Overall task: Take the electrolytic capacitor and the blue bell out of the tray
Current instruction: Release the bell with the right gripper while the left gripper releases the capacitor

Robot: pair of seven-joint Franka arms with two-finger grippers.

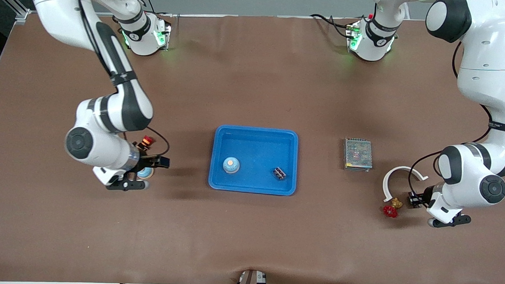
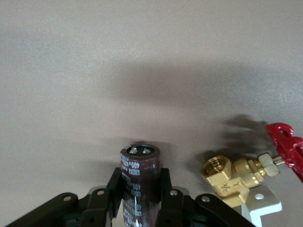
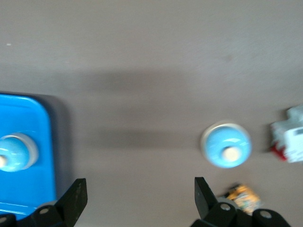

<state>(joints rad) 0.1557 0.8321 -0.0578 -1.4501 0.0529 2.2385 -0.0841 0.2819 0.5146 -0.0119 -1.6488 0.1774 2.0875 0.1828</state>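
Left gripper [image 1: 449,220], beside brass valve [image 2: 227,175], clenches electrolytic capacitor [image 2: 139,184] clear of tray [image 1: 255,128]; right gripper [image 1: 127,184] gapes over blue bell [image 3: 226,145] on table. We judge only set-down remains.

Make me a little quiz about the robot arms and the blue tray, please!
1. True or false: the left tool is shut on the capacitor.
2. What lies in the tray? A) a bell B) a red valve C) nothing
3. Fill in: the right tool, by the second bell on the table, is ____.
Key: 1 true; 2 A; 3 open.
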